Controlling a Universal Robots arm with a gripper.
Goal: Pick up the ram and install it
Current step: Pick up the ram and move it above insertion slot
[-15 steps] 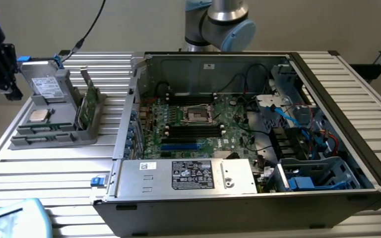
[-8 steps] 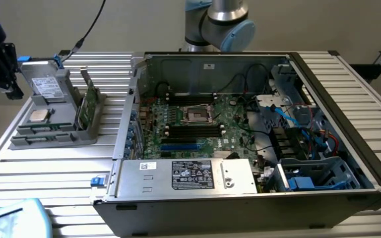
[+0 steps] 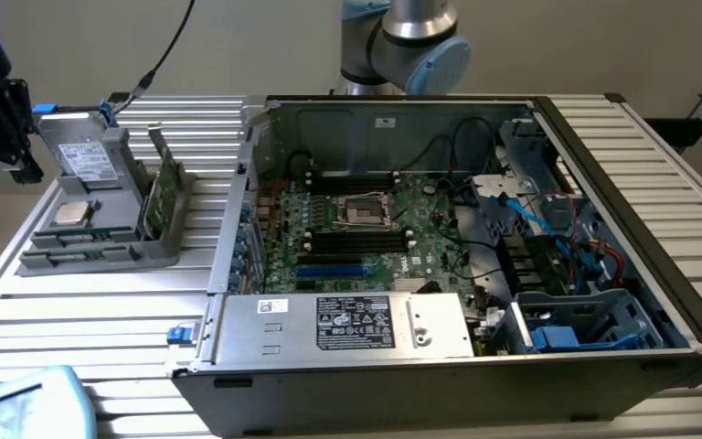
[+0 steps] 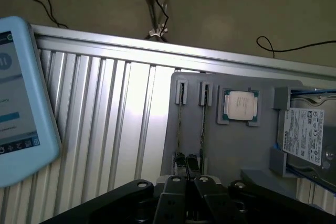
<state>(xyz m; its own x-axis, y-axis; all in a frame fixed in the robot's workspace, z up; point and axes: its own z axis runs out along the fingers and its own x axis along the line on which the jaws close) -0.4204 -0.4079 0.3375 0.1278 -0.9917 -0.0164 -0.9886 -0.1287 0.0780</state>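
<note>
Two ram sticks stand on edge in slots of a grey holder tray, seen as thin lines, one beside the other. In the exterior view the ram shows as green strips at the tray's near end. My gripper is shut with nothing between its fingers and hangs above the sticks' near ends without touching them. In the exterior view the gripper hovers at the far left, above the tray's outer edge.
The tray also holds a square silver processor, a hard drive and an upright green card. An open computer case with black motherboard slots lies at the exterior view's right. A white-and-blue device rests on the ribbed table.
</note>
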